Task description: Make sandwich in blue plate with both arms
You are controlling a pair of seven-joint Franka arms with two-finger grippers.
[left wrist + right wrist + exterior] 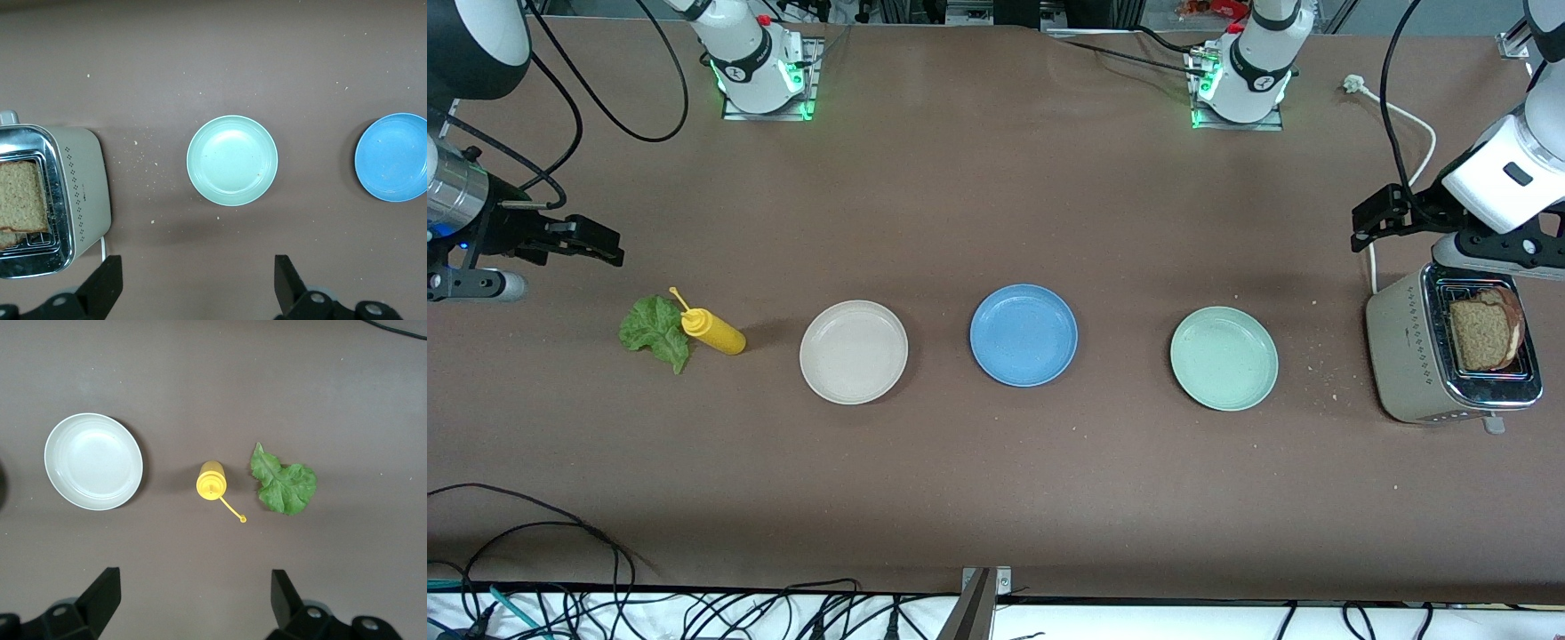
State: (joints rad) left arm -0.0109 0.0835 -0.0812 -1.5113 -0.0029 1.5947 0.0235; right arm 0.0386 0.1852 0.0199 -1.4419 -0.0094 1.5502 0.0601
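Judging by the look, I expect the bread slices [1483, 333] in the toaster [1405, 364] are light and crumbly, so I take their top edges. The lettuce leaf [654, 331] is soft; the left gripper [193, 283] and right gripper [193, 603] hang spread apart, empty.

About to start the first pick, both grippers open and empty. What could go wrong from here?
1. The bread slices stick up out of the toaster slots; the left gripper may get a shallow pinch, or tip the toaster.
2. The yellow squeeze bottle stands close to the lettuce leaf; the right gripper could knock it over.
3. The blue plate stands between the beige plate and the mint-green plate, so a drop may land wrong.
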